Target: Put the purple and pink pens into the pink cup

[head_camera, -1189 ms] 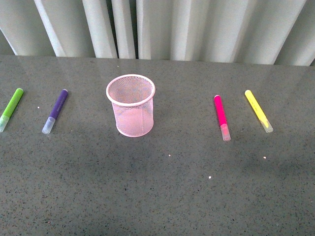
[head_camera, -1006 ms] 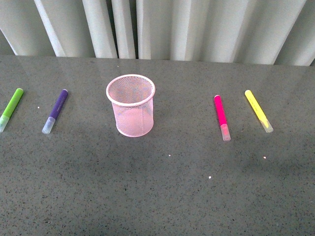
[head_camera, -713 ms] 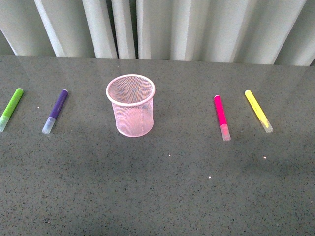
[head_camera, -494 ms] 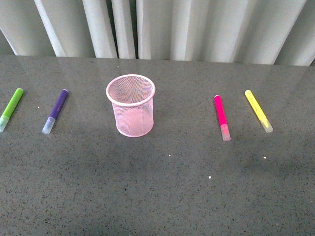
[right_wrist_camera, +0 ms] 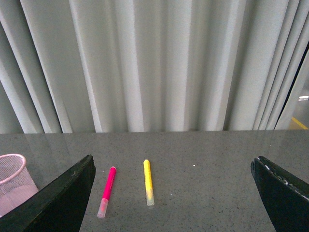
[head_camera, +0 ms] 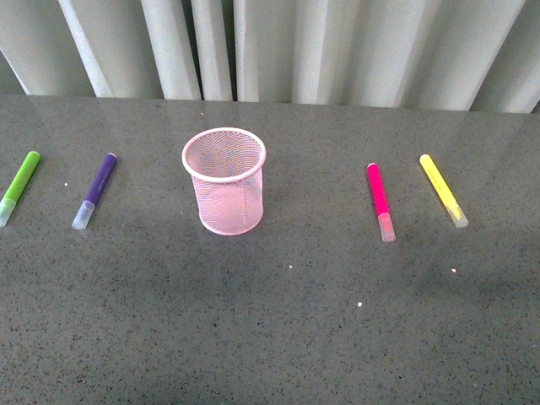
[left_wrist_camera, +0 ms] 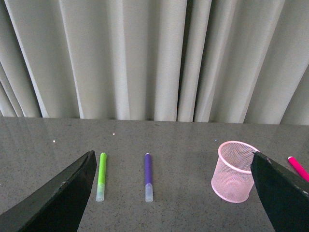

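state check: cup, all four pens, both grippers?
cup: upright, no pen in it
purple pen: lying flat, capped, left of cup
pink pen: lying flat, capped, right of cup
green pen: lying flat, capped, far left
yellow pen: lying flat, capped, far right
left gripper: jaws wide open, empty
right gripper: jaws wide open, empty

pink cup (head_camera: 224,181) upright; purple pen (head_camera: 95,190) left; pink pen (head_camera: 380,201) right
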